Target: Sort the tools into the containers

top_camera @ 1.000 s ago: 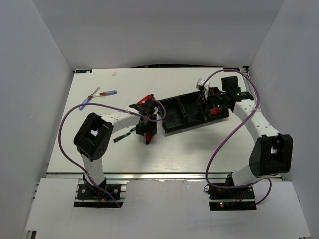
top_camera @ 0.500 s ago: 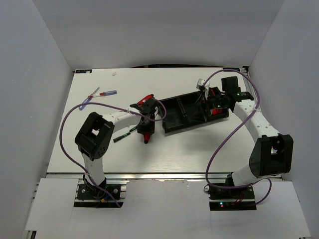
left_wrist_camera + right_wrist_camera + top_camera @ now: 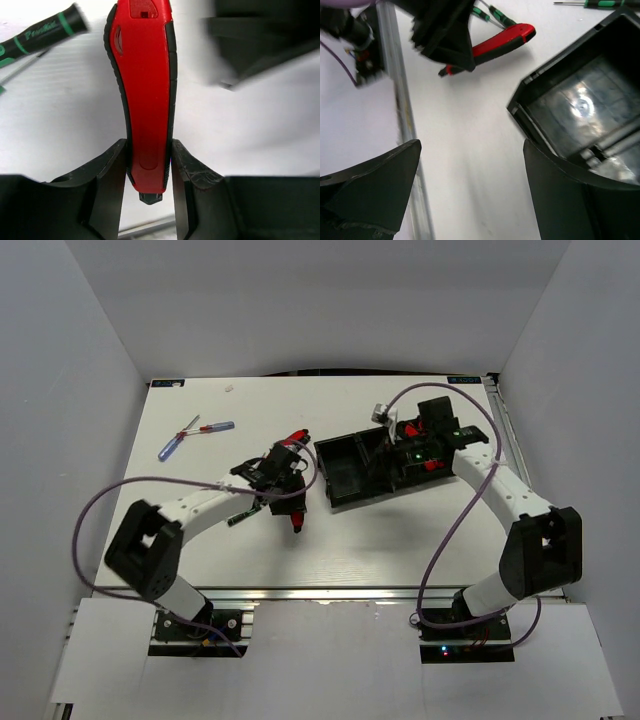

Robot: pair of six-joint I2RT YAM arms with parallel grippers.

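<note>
Left gripper: one; its two black fingers are clamped on the sides of a red folding pocket knife with black edging, gripped near one end.
Held knife, place: outside the tray, just left of its left end, over the white table; whether it touches the table I cannot tell.
Right gripper: one; jaws wide apart with nothing between them, hanging over the left part of the tray.
Container: one black rectangular plastic tray with three square compartments, lying at a slant right of centre; the left compartment shows a bare floor.
Right compartment: red pieces show under the right arm; how many I cannot tell.
Red knives on the table: one more, a second red knife, lying beyond the left wrist, near the tray's far left corner.
Black screwdrivers with green marks: at least two, slim, lying on the table beside the held knife; the exact count is unclear.
Coloured screwdrivers: a small crossed cluster at the far left of the table, well apart from the tray, with one blue-handled screwdriver, a second blue handle and one thin red-handled screwdriver.
</note>
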